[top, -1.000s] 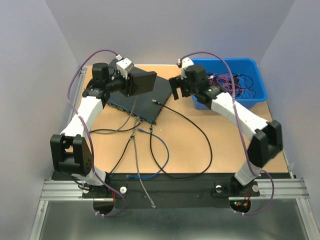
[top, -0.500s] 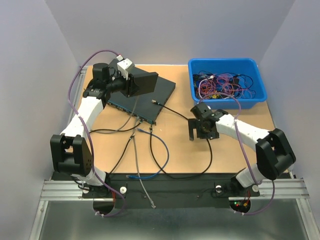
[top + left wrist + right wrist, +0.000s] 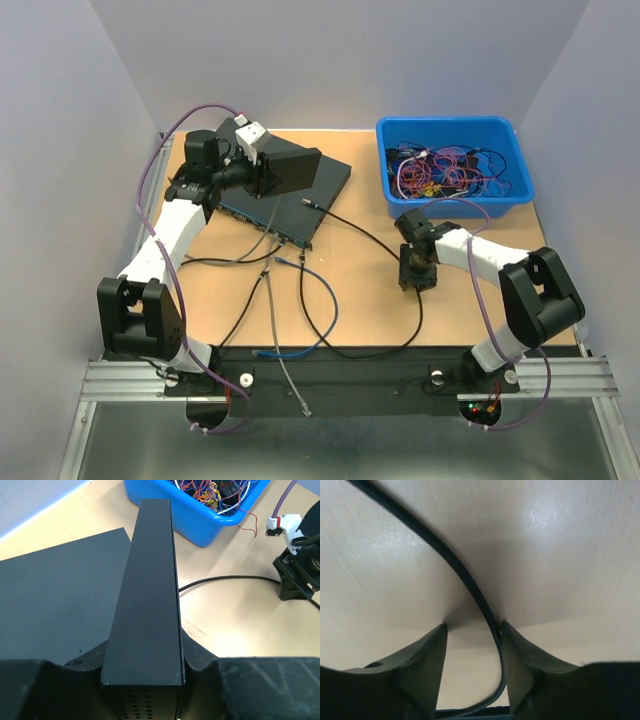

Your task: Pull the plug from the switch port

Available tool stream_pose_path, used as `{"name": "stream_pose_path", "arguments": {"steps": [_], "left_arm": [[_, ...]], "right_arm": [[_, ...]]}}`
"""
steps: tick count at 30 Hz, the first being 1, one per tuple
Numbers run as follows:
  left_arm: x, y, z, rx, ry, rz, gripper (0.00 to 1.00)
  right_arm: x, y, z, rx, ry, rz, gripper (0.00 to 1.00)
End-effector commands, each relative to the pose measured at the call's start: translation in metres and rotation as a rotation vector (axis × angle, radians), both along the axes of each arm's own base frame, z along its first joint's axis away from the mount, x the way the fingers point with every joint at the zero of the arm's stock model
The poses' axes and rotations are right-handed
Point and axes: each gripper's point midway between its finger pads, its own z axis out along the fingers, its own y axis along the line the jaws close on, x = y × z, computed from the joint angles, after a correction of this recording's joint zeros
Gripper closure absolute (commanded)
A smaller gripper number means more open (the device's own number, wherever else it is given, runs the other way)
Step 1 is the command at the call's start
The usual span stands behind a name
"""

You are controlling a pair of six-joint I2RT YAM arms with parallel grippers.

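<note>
the switch [image 3: 325, 185] lies at the back left of the surface [image 3: 360, 290], and the bin [image 3: 450, 122] of wires [image 3: 445, 170] at the back right. the left end effector [image 3: 258, 172] holds a box [image 3: 292, 170] over the switch. in front of the bin, the right end effector [image 3: 414, 282] straddles a cable [image 3: 455, 566] on the surface.

from above, you can see one plug of the black cable [image 3: 365, 233] lying loose on top of the switch, not in a port. in the left wrist view the bottom edge cuts off the left gripper [image 3: 142, 672], so you see only part of its fingers [image 3: 260, 685]. the top edge clips the blue bin [image 3: 190, 527]. the right gripper [image 3: 415, 278] points straight down, and its own body hides its tips from above. in the right wrist view the cable leaves the picture at the top left and at the bottom, so you see neither end.
</note>
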Motion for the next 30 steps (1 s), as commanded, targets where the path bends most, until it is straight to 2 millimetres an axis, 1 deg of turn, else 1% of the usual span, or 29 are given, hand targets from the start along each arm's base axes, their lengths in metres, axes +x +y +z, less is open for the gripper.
{"name": "stream_pose_path", "arguments": {"steps": [1,2,3,4,5,8,12,13,16,17,19,20,21,22,23,27,28,30], "left_arm": [[-0.010,-0.008,0.051,-0.043,-0.181,-0.062,1.00],[-0.010,-0.008,0.051,-0.043,-0.181,-0.062,1.00],[-0.010,-0.008,0.051,-0.043,-0.180,-0.062,1.00],[-0.010,-0.007,0.051,-0.042,-0.181,-0.060,1.00],[-0.010,-0.008,0.051,-0.043,-0.182,-0.063,1.00],[-0.010,-0.008,0.051,-0.043,-0.181,-0.063,1.00],[-0.009,-0.008,0.050,-0.043,-0.177,-0.060,1.00],[-0.009,-0.008,0.051,-0.044,-0.177,-0.058,1.00],[-0.008,-0.007,0.051,-0.043,-0.177,-0.055,1.00],[-0.008,-0.007,0.051,-0.042,-0.178,-0.054,1.00],[-0.007,-0.007,0.052,-0.042,-0.180,-0.054,1.00],[-0.007,-0.007,0.052,-0.042,-0.178,-0.054,1.00],[-0.007,-0.007,0.052,-0.042,-0.179,-0.054,1.00],[-0.007,-0.007,0.053,-0.043,-0.176,-0.052,1.00],[-0.006,-0.007,0.053,-0.042,-0.176,-0.050,1.00],[-0.006,-0.007,0.054,-0.042,-0.178,-0.049,1.00],[-0.006,-0.007,0.054,-0.042,-0.178,-0.048,1.00],[-0.006,-0.007,0.057,-0.042,-0.184,-0.046,1.00]], "right_arm": [[-0.011,-0.004,-0.023,0.003,0.050,0.007,0.60],[-0.010,-0.004,-0.024,0.000,0.048,0.010,0.75],[-0.009,-0.005,-0.024,-0.007,0.045,0.013,0.82],[-0.007,-0.006,-0.024,-0.018,0.040,0.021,0.98],[-0.007,-0.008,-0.023,-0.026,0.038,0.031,1.00],[-0.002,-0.006,-0.019,-0.025,0.025,0.081,1.00],[0.012,0.010,0.006,0.001,-0.055,0.146,1.00],[0.022,0.017,0.024,0.022,-0.111,0.158,1.00],[0.035,0.029,0.058,0.073,-0.208,0.184,0.99],[0.043,0.035,0.083,0.103,-0.276,0.205,1.00],[0.047,0.042,0.110,0.147,-0.335,0.233,0.99],[0.047,0.044,0.128,0.166,-0.374,0.249,0.99],[0.052,0.048,0.150,0.193,-0.422,0.261,1.00],[0.052,0.051,0.161,0.208,-0.444,0.278,1.00],[0.054,0.052,0.185,0.222,-0.487,0.282,1.00],[0.060,0.041,0.222,0.182,-0.569,0.257,0.99],[0.067,0.033,0.238,0.146,-0.616,0.226,0.99],[0.076,0.022,0.254,0.093,-0.666,0.187,1.00]]}}
